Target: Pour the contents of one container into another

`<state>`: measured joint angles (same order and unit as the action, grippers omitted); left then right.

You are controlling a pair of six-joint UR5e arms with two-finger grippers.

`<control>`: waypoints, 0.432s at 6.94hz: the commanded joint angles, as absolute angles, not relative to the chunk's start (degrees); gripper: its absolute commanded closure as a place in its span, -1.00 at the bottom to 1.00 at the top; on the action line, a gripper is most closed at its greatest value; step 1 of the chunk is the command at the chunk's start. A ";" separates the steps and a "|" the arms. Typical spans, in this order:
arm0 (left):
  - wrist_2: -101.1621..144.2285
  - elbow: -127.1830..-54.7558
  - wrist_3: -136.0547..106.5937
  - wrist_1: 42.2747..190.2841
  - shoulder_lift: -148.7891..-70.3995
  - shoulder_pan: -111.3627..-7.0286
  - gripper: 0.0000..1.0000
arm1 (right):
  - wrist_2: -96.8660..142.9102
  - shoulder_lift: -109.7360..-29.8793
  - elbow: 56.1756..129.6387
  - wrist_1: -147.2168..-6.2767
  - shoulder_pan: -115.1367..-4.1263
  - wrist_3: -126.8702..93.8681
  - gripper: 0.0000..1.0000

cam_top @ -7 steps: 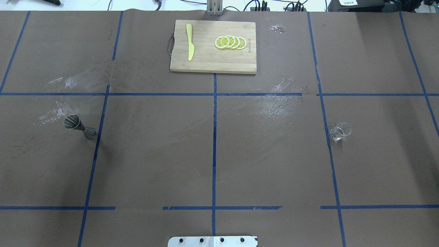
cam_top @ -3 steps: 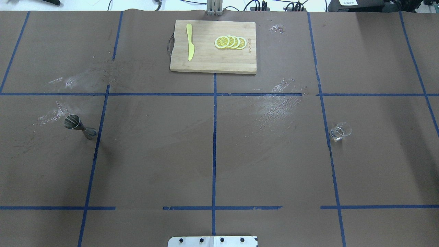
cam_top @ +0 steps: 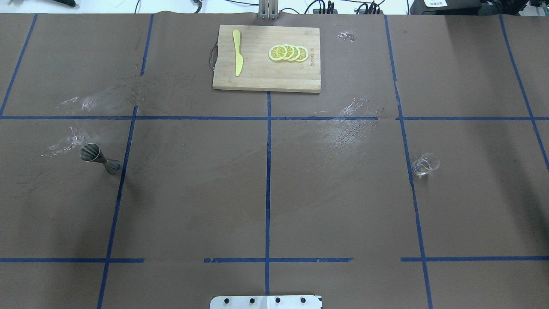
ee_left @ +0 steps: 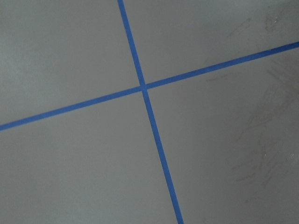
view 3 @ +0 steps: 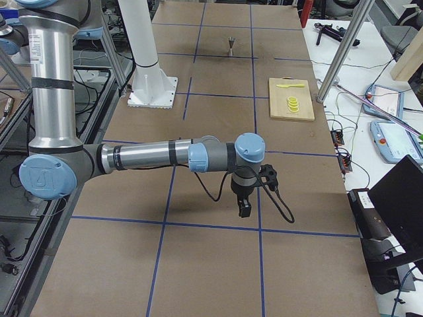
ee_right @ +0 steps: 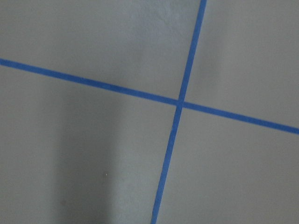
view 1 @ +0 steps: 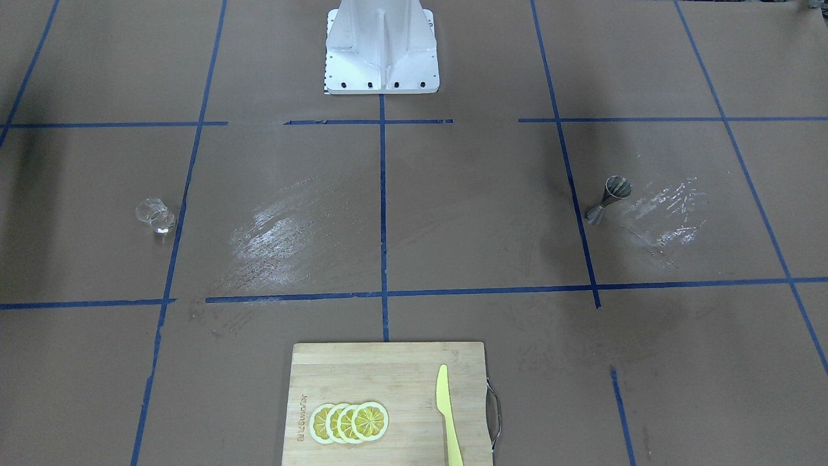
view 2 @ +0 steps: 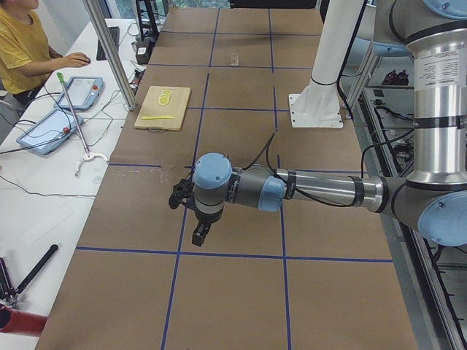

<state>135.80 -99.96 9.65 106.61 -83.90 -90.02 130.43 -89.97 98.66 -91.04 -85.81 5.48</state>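
**Both grippers clear of the task items; finger opening unclear**

1. Left gripper (view 2: 198, 236): seen only from the table-end camera. It hangs pointing down above the table (cam_top: 193, 193) and touches nothing. I cannot tell whether its fingers are spread or pressed together. Its wrist camera shows only brown covering and two crossing blue tape lines.
2. Right gripper (view 3: 244, 211): also seen only from a table end, pointing down above the surface, with nothing in it. I cannot tell how far open it is. Its wrist camera shows the same bare covering and tape cross.
3. Clear cup (cam_top: 425, 165): upright on the robot's right side, just beside a blue tape line, well apart from both grippers.
4. Metal jigger (cam_top: 99, 159): upright on the robot's left side, just beside a tape line, with white smears next to it. It is well apart from the cup.
5. Cutting board (cam_top: 266, 79): at the far table edge, carrying a yellow knife (cam_top: 237, 52) and overlapping lemon slices (cam_top: 288, 53).
6. Writing: a mark is engraved along one short edge of the board, too small to read.
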 commanded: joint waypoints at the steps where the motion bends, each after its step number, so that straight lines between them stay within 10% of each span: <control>1: 138.43 -96.87 7.92 130.31 -84.11 -90.17 -1.00 | 130.52 -89.55 98.70 -81.77 -85.87 -1.88 -1.00; 3: 138.87 -94.92 7.47 142.69 -84.02 -90.18 -1.00 | 131.13 -89.30 97.13 -77.53 -85.87 -3.87 -1.00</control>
<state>138.70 -95.86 7.62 134.84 -83.97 -90.15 130.72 -89.51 98.15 -80.07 -85.86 -2.42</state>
